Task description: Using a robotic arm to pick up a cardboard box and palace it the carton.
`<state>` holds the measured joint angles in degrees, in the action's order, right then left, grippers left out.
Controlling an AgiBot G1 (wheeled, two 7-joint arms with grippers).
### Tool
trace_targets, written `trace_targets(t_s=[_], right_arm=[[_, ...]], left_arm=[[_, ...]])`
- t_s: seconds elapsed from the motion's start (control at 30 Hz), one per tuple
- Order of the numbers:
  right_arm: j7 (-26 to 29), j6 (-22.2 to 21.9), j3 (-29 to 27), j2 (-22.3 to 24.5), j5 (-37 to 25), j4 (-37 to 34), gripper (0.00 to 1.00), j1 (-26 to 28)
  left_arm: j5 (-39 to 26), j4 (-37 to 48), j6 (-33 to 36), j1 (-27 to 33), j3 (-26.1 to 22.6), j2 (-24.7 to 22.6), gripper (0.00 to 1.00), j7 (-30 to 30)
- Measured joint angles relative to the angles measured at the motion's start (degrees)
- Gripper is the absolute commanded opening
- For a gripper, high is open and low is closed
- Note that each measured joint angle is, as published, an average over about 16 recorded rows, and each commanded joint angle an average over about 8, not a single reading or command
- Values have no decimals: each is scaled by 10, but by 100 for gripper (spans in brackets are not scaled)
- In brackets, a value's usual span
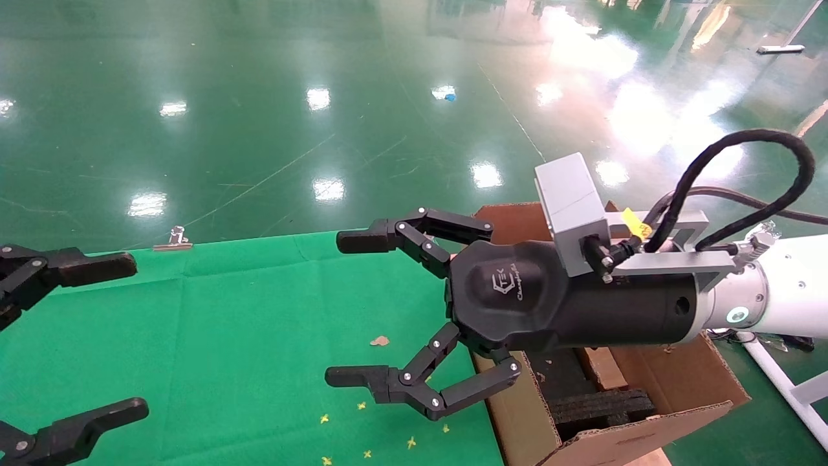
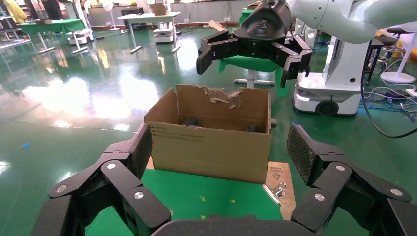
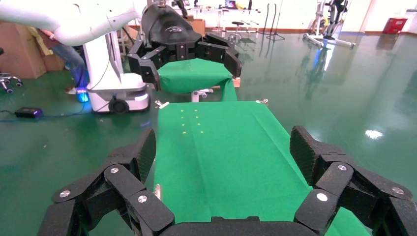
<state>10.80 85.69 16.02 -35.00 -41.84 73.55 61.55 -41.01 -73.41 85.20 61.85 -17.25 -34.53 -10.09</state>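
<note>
right tool (image 1: 333,307) wide open and empty mid-frame over green tabletop (image 1: 246,336), carton (image 1: 647,395) lower right, left tool (image 1: 132,336) open too, far left

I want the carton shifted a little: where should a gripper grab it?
Pinch the straight top edge of the carton's table-facing wall, coming down from above. That edge is thin, upright and intact; the far flap is torn and would probably rip. The open right gripper is nearest.
</note>
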Motion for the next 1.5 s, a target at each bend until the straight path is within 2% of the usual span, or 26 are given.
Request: trace_targets(t_s=[1.5], right_arm=[[1,-1,4,-1,-1,-3,100,3]], left_arm=[[0,0,0,0,0,0,100,0]])
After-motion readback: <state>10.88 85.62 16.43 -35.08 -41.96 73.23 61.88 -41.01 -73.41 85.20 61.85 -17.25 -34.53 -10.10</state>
